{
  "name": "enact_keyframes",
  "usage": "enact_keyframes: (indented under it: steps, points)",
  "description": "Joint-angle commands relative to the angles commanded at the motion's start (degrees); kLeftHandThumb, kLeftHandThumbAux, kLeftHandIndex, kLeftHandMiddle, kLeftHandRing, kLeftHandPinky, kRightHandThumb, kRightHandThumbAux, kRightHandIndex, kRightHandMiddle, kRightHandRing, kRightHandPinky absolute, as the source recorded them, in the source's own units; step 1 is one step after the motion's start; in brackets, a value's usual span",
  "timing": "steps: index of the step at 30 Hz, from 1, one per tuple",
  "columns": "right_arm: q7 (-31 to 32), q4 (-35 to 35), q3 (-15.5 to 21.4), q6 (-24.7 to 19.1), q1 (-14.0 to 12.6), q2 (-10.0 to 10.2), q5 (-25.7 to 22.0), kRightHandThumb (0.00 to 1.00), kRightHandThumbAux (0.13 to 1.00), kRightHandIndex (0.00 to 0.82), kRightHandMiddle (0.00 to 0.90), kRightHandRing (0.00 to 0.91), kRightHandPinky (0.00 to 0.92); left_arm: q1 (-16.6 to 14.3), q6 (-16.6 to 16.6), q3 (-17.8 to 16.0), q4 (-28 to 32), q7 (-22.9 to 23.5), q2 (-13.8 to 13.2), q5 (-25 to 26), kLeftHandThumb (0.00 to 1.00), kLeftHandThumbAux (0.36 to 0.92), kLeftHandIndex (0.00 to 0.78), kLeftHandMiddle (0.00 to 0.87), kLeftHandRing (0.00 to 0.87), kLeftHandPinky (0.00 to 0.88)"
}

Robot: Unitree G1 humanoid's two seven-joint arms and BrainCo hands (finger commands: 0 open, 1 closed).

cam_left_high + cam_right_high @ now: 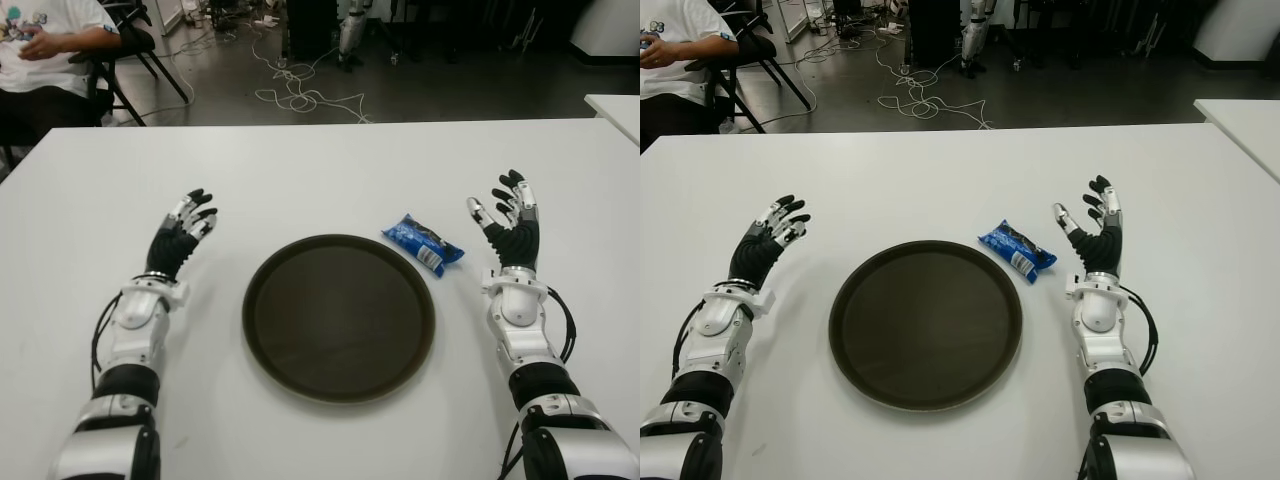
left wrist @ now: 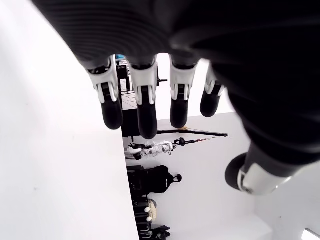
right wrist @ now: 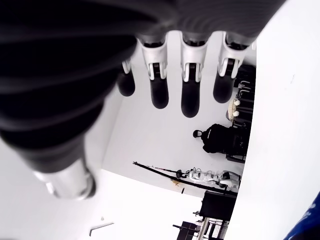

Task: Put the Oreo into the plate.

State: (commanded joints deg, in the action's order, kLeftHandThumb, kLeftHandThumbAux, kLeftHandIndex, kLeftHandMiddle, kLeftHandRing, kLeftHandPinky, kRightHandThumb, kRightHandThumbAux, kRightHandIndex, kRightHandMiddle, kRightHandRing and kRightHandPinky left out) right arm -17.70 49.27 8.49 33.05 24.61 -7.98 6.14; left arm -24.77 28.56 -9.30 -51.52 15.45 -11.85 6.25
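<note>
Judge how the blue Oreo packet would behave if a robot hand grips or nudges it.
The Oreo packet looks like a thin glossy wrapper, so probably light, crinkly and a bit slippery. It lies flat on the table, unlikely to roll; a nudge would likely slide it. The right robot hand, open, is nearest.

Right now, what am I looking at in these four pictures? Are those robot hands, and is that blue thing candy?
Yes, those are a robot's two hands. Two pictures come from cameras in its head, looking down at a white table. The other two come from little cameras on its wrists, so you see fingers from very close. On the table lies a round dark brown plate with nothing on it. Just past its rim, on the robot's right, lies a small blue Oreo packet. The black-and-silver left hand shows left of the plate, and the right hand right of the packet. Both hands are open and hold nothing. A person sits behind the table.
</note>
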Motion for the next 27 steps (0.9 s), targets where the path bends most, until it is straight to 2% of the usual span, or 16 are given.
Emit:
enact_keyframes:
  steps: [15,18,27]
  points:
    - [0.0,-0.4,-0.1,-0.1,-0.1,-0.4,0.1,0.343,0.664,0.103,0.194,0.183,0.184,0.0,-0.7,0.1,1.1,-0.5,0.2,-0.5,0.230,0.606,0.059,0.137,0.132,0.139]
    - [0.4,-1.2,-0.2,-0.4,-0.3,-0.5,-0.1,0.356,0.676,0.102,0.195,0.180,0.185,0.2,-0.7,0.2,1.6,-0.7,0.2,-0.7,0.218,0.592,0.054,0.127,0.123,0.120]
    - [-0.4,-2.4,-0.7,-1.3,-0.9,-1.0,0.9,0.330,0.682,0.109,0.199,0.193,0.199,0.6,-0.9,0.5,2.6,-0.9,0.3,-0.7,0.223,0.593,0.053,0.124,0.117,0.125]
